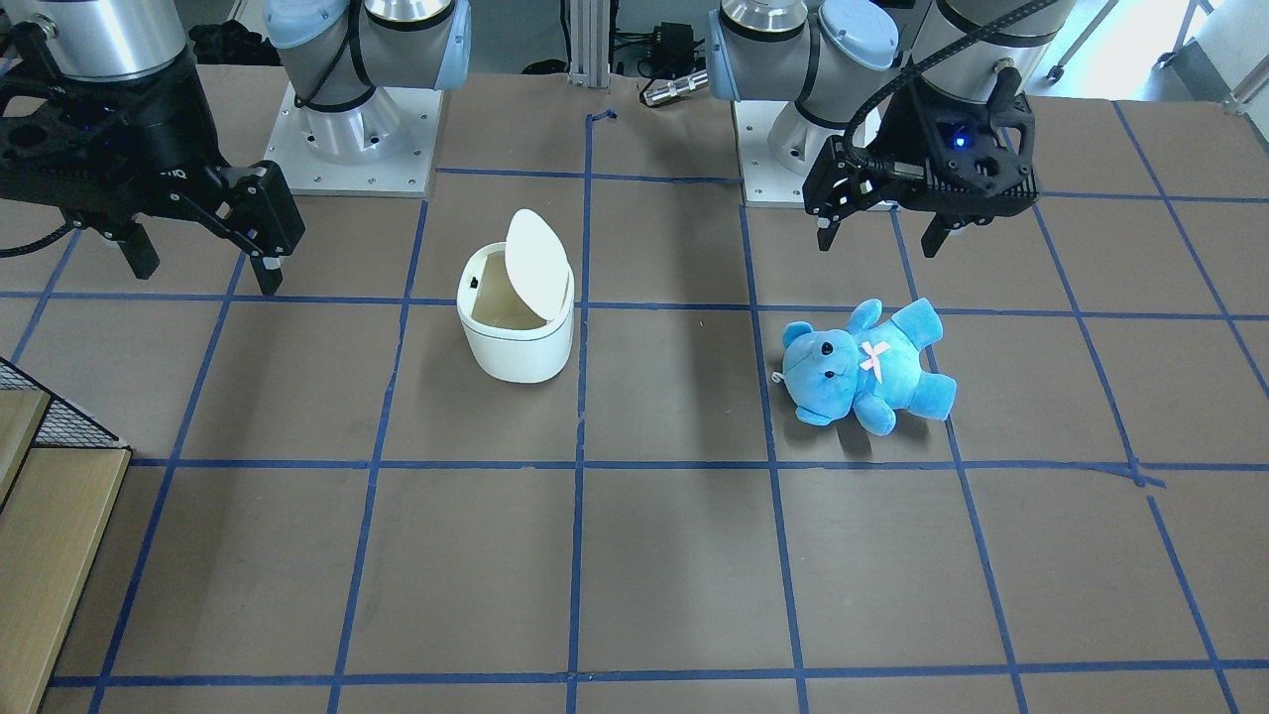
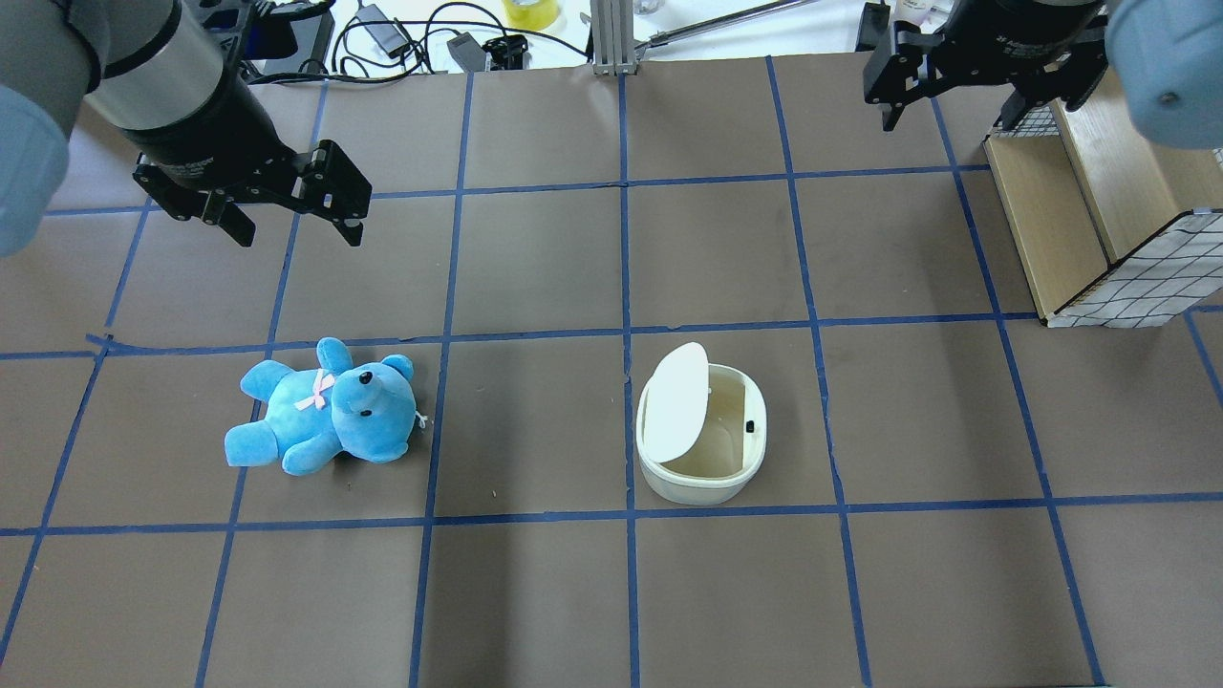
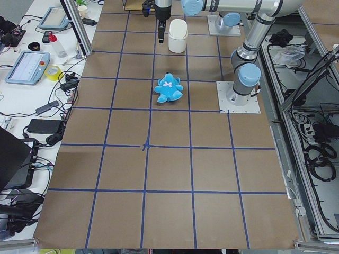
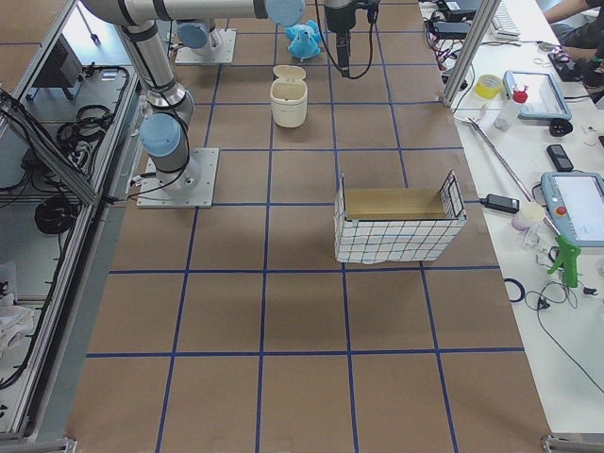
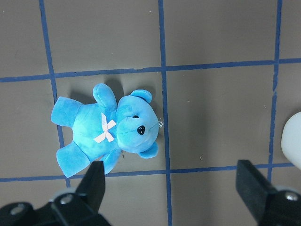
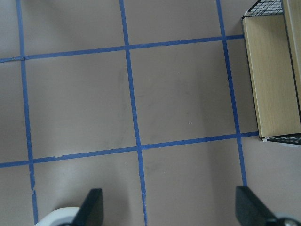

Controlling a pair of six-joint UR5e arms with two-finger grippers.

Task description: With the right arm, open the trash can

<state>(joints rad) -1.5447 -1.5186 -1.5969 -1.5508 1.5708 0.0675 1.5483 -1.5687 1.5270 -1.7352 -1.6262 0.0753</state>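
– Just right of the surface's [image 2: 535,287] centre, on the robot's own right, the trash can [image 2: 693,487] is standing upright. Its flip lid [image 2: 676,401] is tilting up on edge and the beige inside is showing. Where are you keeping the right end effector [image 2: 946,115]?

– It's hanging released, fingers spread, well apart from the can and near the wire-sided crate [image 2: 1127,287]. I'm judging the opening as done.

– I'm agreeing. If you're nudging the lid further, be touching its raised edge with one fingertip and going slowly. That smooth, rounded white plastic shell is looking light, so it's likelier to be sliding or tipping than resisting.

– And the left end effector [image 2: 298,234]?

– It's also released, hovering near the blue plush bear [image 2: 325,420]. The bear is lying face up, soft and fuzzy, well apart from the can.
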